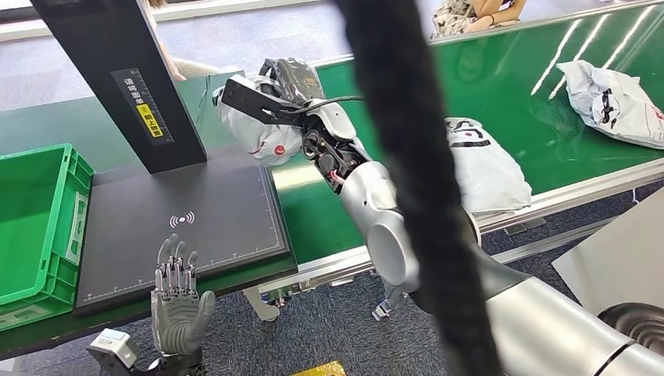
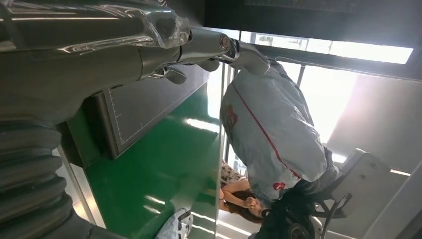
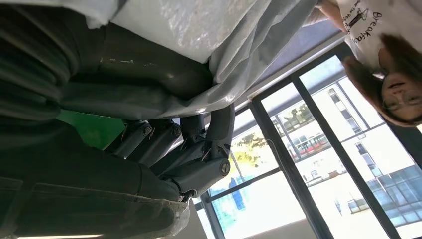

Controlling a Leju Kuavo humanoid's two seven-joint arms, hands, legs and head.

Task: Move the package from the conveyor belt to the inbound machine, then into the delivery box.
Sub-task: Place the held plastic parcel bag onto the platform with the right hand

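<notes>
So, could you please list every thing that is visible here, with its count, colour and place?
white plastic package: one, white with red marks, held in the air above the belt by the right hand
white plastic bags: two, white, lying on the belt
green conveyor belt: one, green, right side
black flat inbound machine: one, black, centre left
green plastic delivery box: one, green, far left
people: two, behind the belt
left hand: one, grey, open, before the machine
right hand: one, dark, grips the package

A white wireless-signal sign is printed on the black scanner platform, left of centre. The black post, upper left, carries a yellow label with Chinese characters too small to read.
</notes>
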